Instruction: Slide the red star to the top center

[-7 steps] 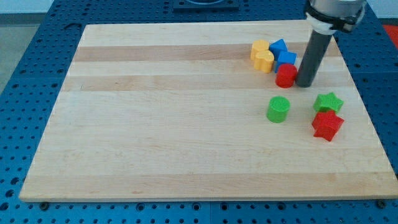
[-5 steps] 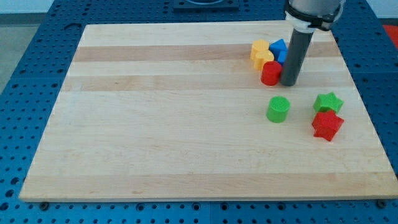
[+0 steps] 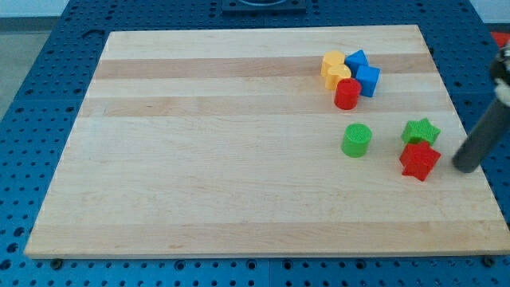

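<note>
Red star (image 3: 419,161): lies on the tabletop (image 3: 223,159) toward the view's right edge, touching the green star (image 3: 420,131) just above it, right of the green cylinder (image 3: 356,140), and well below the cluster of red cylinder (image 3: 347,94), two blue blocks (image 3: 363,73) and two yellow blocks (image 3: 335,68). My tip (image 3: 464,168) stands just right of the red star, a little lower, apart from it, apparently placed to push it leftward, clear of the green star, before driving it up to the top center. The end effector is a plain rod with no jaws to open or close, and it holds nothing.
</note>
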